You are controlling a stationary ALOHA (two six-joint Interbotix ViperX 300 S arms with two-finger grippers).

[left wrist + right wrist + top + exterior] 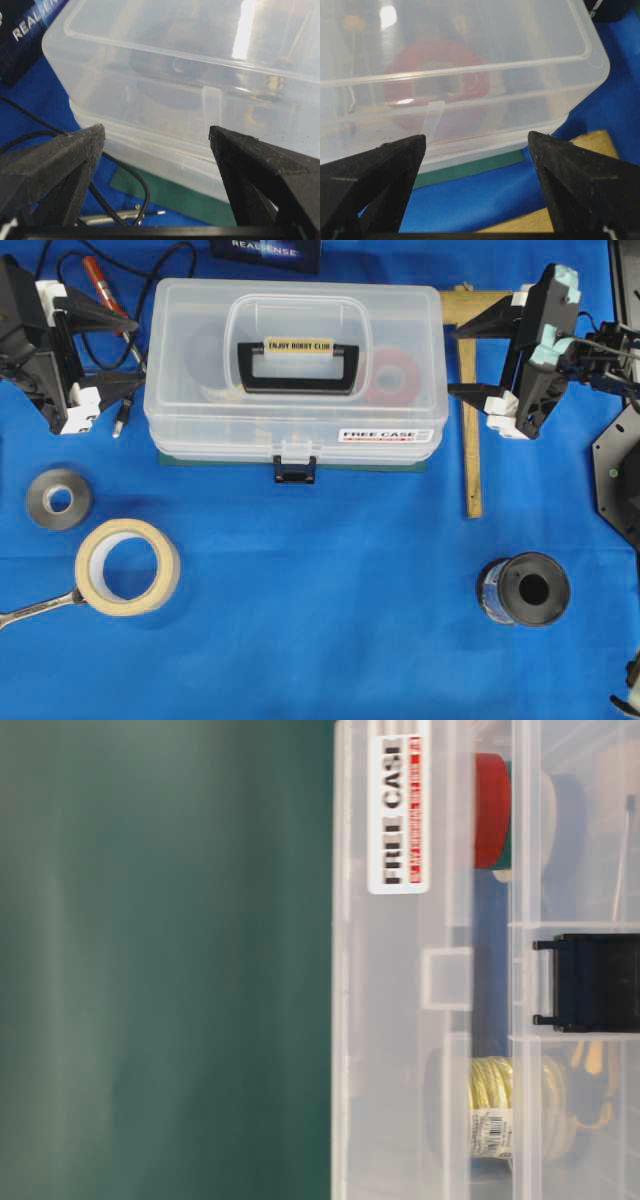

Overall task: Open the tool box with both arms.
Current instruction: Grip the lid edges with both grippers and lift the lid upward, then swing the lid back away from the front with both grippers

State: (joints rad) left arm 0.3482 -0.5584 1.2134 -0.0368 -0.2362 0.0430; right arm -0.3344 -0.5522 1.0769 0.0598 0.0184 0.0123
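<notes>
- Overhead view: the tool box (293, 375) sits near the back middle of the blue counter (330, 600). It is a big see-through plastic case with a black handle (298, 362) on top, a black latch (295, 468) at the front, and a "FREE CASE" sticker (385, 435). The lid is shut. The left pincer (128, 348) is just beside the left end and the right pincer (468, 360) just beside the right end. Both are spread wide and hold nothing.
- Overhead view, how it may handle: the plastic looks hard and smooth, so I think it could slip. It looks light but has things inside, so it may slide if pushed. A good plan seems to be both pincers lifting the lid from its two ends, as the latch is already undone.
- Table-level view: this picture is turned sideways. It shows the clear front wall, the sticker and the black latch. A red roll (490, 810) and a yellowish roll (500, 1105) show inside.
- Left wrist view: the two black fingers (70, 155) stand far apart, facing the clear end wall. Nothing is between them.
- Right wrist view: the fingers (390, 165) also stand far apart, facing the other end, with the red roll seen through the wall. They do not touch the box.
</notes>
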